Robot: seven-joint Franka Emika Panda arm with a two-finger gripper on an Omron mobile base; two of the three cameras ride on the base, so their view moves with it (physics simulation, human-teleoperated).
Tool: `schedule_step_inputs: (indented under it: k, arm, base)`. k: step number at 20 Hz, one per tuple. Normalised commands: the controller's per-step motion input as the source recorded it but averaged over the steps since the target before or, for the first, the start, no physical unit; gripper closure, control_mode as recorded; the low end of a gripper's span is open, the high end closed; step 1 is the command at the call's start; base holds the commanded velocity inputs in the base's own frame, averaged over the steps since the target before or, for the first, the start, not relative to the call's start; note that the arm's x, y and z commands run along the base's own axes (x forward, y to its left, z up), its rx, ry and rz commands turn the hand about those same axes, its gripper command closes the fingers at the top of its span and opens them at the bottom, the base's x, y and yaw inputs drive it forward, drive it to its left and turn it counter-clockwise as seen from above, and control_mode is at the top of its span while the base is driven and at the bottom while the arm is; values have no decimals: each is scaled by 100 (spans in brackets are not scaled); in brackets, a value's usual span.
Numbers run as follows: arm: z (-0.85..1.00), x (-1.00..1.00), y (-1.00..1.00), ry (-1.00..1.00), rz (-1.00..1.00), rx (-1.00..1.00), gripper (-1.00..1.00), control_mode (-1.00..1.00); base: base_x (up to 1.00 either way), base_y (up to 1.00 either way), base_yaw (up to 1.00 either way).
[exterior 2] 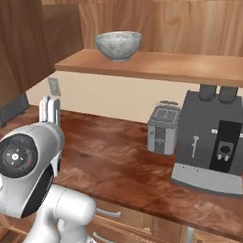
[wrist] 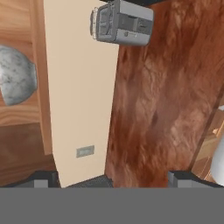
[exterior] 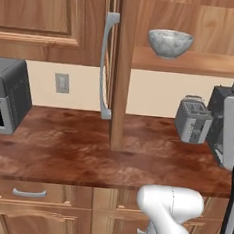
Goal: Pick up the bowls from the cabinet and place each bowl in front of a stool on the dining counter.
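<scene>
A grey-white marbled bowl (exterior: 169,43) stands upright on the wooden shelf (exterior: 204,63) of the open cabinet (exterior 2: 154,22). It is also in the right base view as the bowl (exterior 2: 118,45) near the shelf's left end. The hand view is rolled sideways, with the bowl (wrist: 16,81) at its left edge. My gripper (wrist: 113,181) is open, its two dark fingertips (wrist: 43,179) wide apart with nothing between them. It is well short of the bowl and faces the cream wall and the counter. The stool and the dining counter are out of view.
Under the shelf, a silver toaster (exterior: 193,120) and a grey coffee machine (exterior 2: 214,144) stand on the reddish-brown worktop (exterior: 76,150). A toaster oven (exterior: 5,96) sits at the left. The open cabinet door (exterior: 122,64) with its grey handle (exterior: 107,63) juts out left of the bowl.
</scene>
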Motion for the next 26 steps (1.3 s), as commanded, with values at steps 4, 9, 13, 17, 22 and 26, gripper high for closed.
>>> schedule_step_inputs:
  k: [4, 9, 13, 17, 22, 26]
  arm:
    - [0, 0, 0, 0, 0, 0, -100, 100]
    - [3, 0, 1, 0, 0, 0, -100, -100]
    - [63, 0, 9, -12, 5, -15, -100, -100]
    - [94, 0, 15, -13, 4, -25, -100, -100]
    - [75, 1, 4, 0, 1, -25, -100, -100]
    - [51, 21, 0, 4, 2, -16, -100, -100]
  base:
    - [24, 4, -1]
    - [3, 0, 0]
    - [0, 0, 0]
    - [0, 0, 0]
    - [0, 0, 0]
    - [0, 0, 0]
